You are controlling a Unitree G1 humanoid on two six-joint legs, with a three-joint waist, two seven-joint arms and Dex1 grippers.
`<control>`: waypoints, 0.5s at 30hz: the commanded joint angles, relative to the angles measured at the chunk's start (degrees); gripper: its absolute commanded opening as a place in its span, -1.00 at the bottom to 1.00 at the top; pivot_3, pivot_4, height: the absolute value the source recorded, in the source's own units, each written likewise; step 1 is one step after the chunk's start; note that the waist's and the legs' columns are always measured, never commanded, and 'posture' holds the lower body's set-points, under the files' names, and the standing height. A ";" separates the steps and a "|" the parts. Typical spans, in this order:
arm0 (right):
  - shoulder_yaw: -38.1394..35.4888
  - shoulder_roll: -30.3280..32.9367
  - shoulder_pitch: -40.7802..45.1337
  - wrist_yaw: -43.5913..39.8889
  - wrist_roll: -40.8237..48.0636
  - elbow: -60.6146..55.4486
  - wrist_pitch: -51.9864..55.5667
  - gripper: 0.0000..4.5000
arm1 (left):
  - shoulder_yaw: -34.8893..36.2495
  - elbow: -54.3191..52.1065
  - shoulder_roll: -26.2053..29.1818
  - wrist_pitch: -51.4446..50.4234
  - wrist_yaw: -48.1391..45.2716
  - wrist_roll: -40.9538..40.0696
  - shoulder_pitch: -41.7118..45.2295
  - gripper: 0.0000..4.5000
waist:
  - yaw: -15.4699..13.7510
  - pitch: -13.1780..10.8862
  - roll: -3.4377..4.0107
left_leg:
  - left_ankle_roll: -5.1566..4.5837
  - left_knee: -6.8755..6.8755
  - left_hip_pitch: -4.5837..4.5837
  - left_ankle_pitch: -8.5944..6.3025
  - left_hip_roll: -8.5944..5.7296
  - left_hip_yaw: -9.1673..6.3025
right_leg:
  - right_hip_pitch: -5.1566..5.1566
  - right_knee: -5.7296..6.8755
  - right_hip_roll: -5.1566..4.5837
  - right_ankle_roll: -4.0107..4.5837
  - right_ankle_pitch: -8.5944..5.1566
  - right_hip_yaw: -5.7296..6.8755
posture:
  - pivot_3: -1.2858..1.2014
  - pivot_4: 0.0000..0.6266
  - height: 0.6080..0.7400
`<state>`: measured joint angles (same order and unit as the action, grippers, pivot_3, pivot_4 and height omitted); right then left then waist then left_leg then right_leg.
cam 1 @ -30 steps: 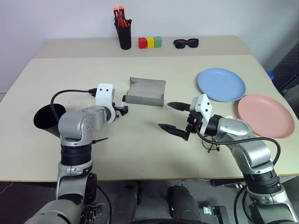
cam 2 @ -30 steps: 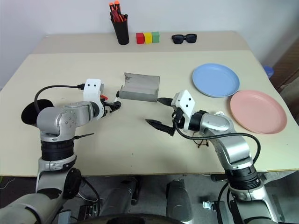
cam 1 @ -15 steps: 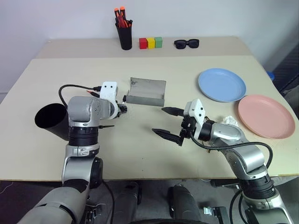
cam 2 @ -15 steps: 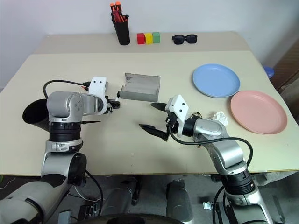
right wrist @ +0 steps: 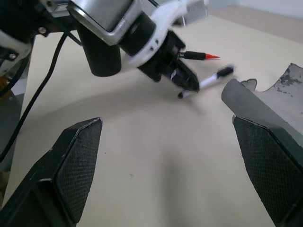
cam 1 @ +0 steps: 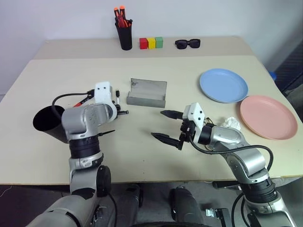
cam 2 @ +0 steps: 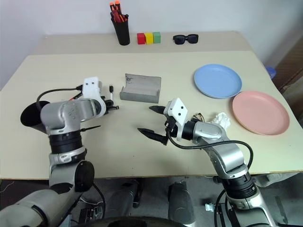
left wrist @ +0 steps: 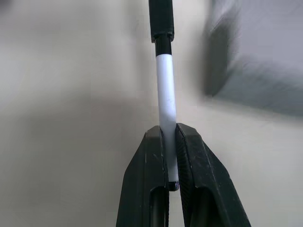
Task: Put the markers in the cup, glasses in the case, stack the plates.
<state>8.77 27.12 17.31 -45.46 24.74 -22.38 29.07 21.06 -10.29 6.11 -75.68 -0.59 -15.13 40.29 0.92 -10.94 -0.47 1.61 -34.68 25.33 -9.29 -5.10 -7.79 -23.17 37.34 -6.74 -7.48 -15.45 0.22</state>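
My left gripper is shut on the white marker, pinching its bare end; the black cap points away, past the left side of the grey case, which lies open at mid-table. The red-ended marker lies on the table just behind that gripper. The black cup sits at the table's left edge, beside my left arm. My right gripper hovers open and empty in front of the case. The glasses are mostly hidden behind my right forearm; a bit of thin frame peeks out. The blue plate and the pink plate lie side by side at the right.
A black pen holder with orange-capped pens, three coloured blocks and black sunglasses line the back edge. Crumpled white paper lies by my right forearm, next to the pink plate.
My left gripper has closed on the white marker and rolled its wrist. The right gripper stays open in about the same place.
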 commanded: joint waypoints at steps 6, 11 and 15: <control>0.91 -1.44 5.16 -1.50 0.98 0.43 -0.66 1.00 | 3.51 -13.96 1.86 41.55 4.13 6.45 -9.76 -0.99 | -0.58 0.03 -0.05 | 0.02 -0.04 0.00 0.00 0.00 0.01 | 0.08 -0.12 0.00 0.05 0.02 -0.02 | 0.03 -0.52 1.00; 2.11 -2.61 7.76 -3.26 0.92 2.25 -1.35 1.00 | 2.49 -19.34 3.83 53.61 8.97 14.29 -18.01 -0.99 | -0.48 0.04 -0.07 | -0.01 -0.02 0.00 0.00 -0.03 0.06 | 0.07 -0.15 -0.03 0.05 0.03 -0.04 | 0.03 -0.52 1.00; 2.48 -3.42 9.76 -5.04 1.25 3.79 -1.87 1.00 | 0.29 -25.28 3.74 57.73 10.26 19.03 -26.03 -0.99 | -0.60 0.05 -0.08 | -0.01 -0.02 0.00 0.00 -0.02 0.05 | 0.07 -0.14 -0.02 0.06 0.02 -0.04 | 0.03 -0.52 1.00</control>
<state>11.42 24.30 25.78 -49.59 25.00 -18.21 28.37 22.41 -31.47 9.76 -20.44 8.95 1.44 15.28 0.32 -10.88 -0.55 1.60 -34.71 25.33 -9.29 -5.12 -7.75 -23.08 37.20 -6.75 -7.42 -15.42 0.18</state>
